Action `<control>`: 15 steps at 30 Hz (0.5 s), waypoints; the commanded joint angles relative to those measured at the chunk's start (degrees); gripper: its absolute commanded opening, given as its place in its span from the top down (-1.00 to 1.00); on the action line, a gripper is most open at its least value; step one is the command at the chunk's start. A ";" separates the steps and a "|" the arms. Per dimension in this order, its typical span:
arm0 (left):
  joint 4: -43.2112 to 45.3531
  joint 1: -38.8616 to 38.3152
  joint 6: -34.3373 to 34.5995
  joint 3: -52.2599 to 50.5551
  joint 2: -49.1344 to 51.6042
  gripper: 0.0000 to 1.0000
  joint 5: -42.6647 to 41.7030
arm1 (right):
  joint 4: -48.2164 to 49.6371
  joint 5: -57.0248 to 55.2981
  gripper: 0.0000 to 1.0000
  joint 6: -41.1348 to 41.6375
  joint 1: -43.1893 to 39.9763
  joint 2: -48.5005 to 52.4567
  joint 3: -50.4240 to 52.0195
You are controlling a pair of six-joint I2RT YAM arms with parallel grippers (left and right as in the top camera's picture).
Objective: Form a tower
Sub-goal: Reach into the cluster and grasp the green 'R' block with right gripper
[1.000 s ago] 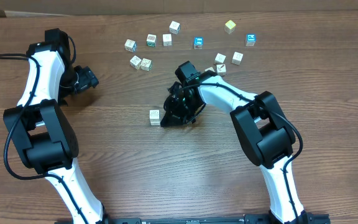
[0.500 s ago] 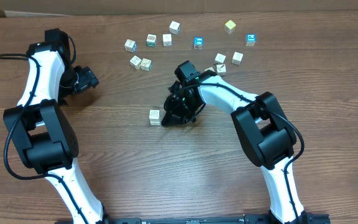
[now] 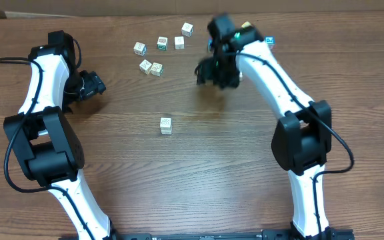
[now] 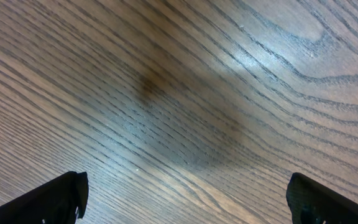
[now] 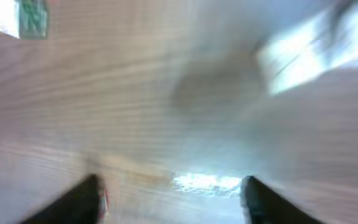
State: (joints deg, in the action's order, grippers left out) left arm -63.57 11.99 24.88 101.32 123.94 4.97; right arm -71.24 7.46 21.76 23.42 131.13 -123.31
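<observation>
- The right arm (image 3: 272, 73) is stretched out towards the far side of the table (image 3: 179, 187), with the right gripper (image 3: 217, 70) held above the bare wood among the scattered cubes.
- In the blurred wrist view its fingers (image 5: 89, 199) are seen spread apart, apparently with nothing between them.
- The left arm (image 3: 42, 73) is folded at the left edge. The left gripper (image 4: 185, 196) is pointed down at the wood, released wide and empty.
- The tower (image 3: 166, 125) is found near the table's middle, well apart from both grippers. From above only its top cube is shown.
- Loose pale cubes (image 3: 151, 67) are scattered along the far side.
- The surface is dark brown grained wood, and a pale strip (image 3: 179, 5) is seen beyond its far edge.
</observation>
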 commanded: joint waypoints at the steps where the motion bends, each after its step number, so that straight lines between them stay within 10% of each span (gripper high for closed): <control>1: 0.02 -0.35 -0.68 0.13 0.68 -0.99 0.31 | 1.14 -17.53 -0.68 -5.90 0.17 -1.60 -4.68; 15: 0.02 -0.35 -0.68 0.13 0.68 -0.99 0.31 | 5.16 -10.80 0.11 -17.59 -3.17 1.88 -0.68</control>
State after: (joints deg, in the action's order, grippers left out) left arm -63.57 11.99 24.91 101.32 123.94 4.99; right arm -67.31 -6.66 7.16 21.71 131.68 -126.15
